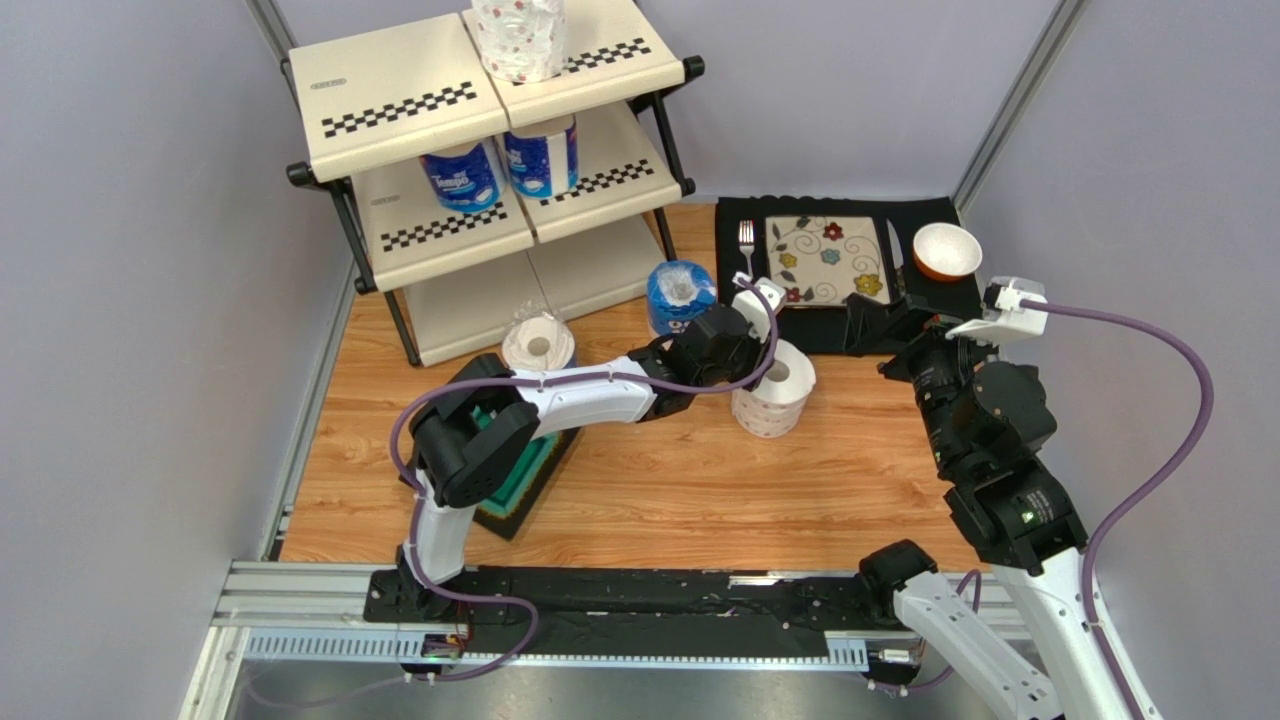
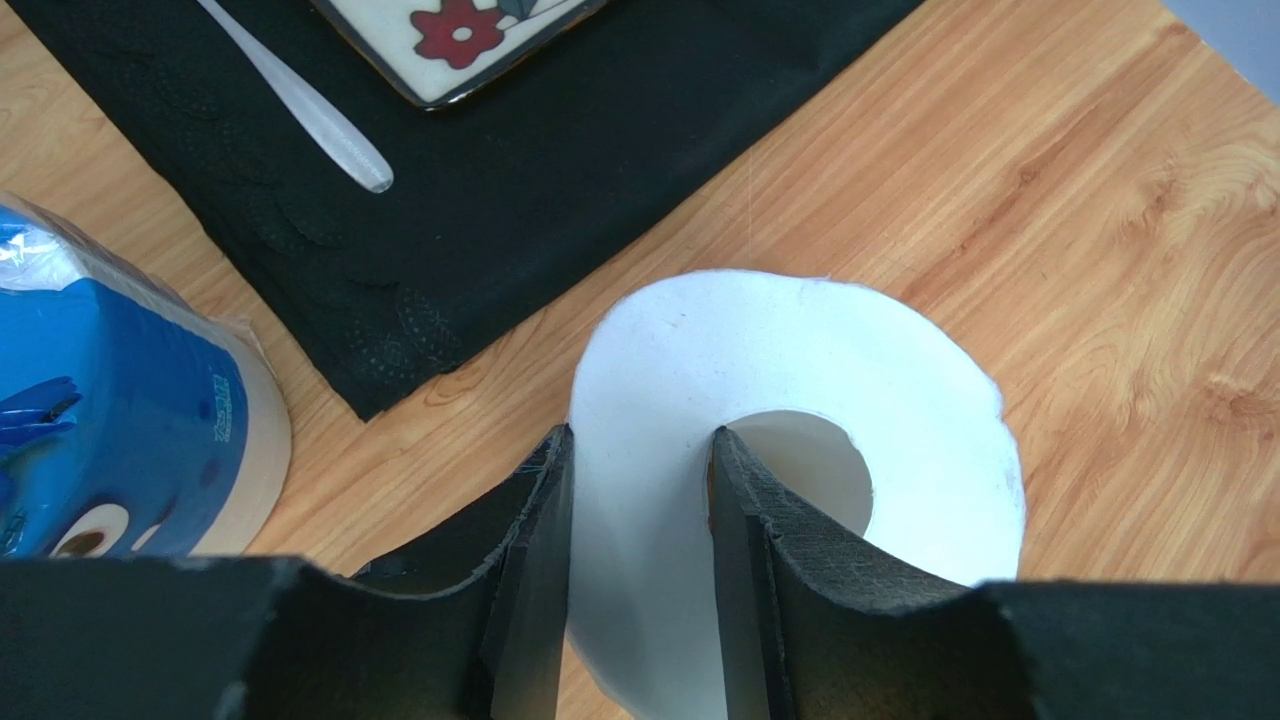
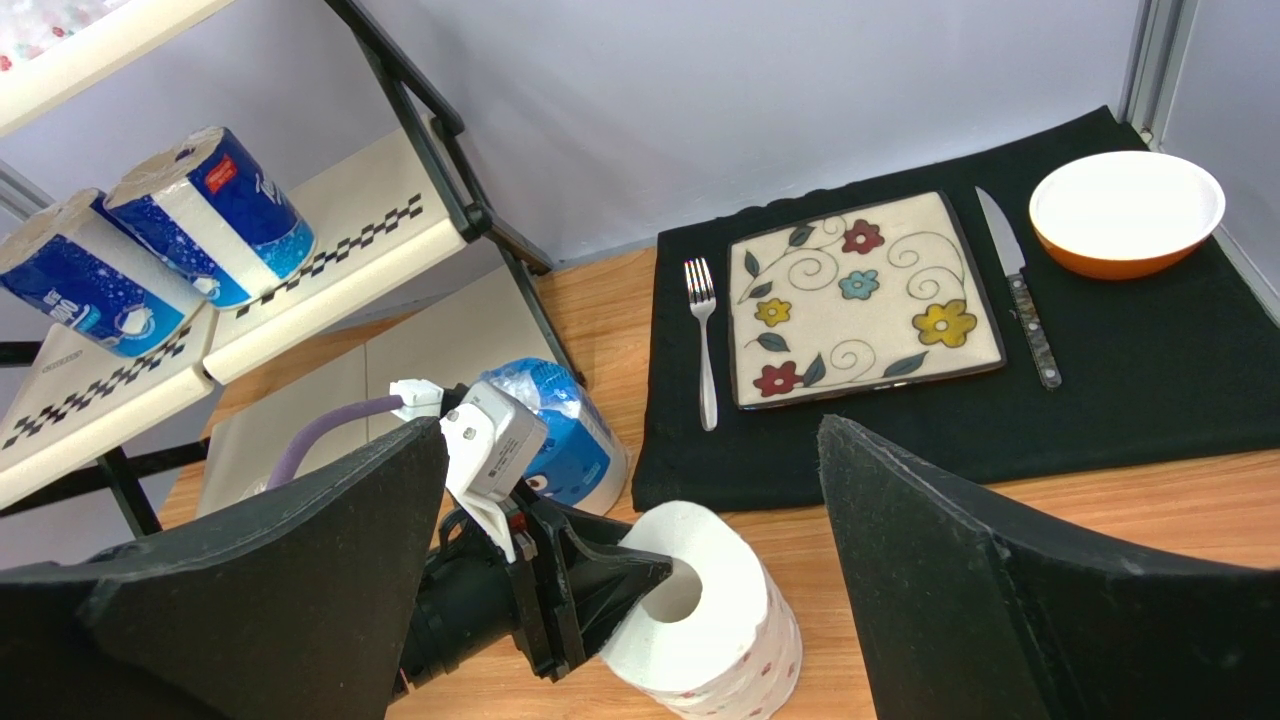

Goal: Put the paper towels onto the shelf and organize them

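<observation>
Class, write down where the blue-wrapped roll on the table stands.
In the top view, the blue-wrapped roll stands between the shelf and the black mat, just beyond the left gripper and its white roll.

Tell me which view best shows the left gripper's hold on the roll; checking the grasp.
Left wrist: left gripper clamps the roll, one finger in its core. Top external hides this under the wrist; right wrist shows it side-on.

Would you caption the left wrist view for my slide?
Left gripper clamps the wall of a white roll, one finger inside the core.
</observation>
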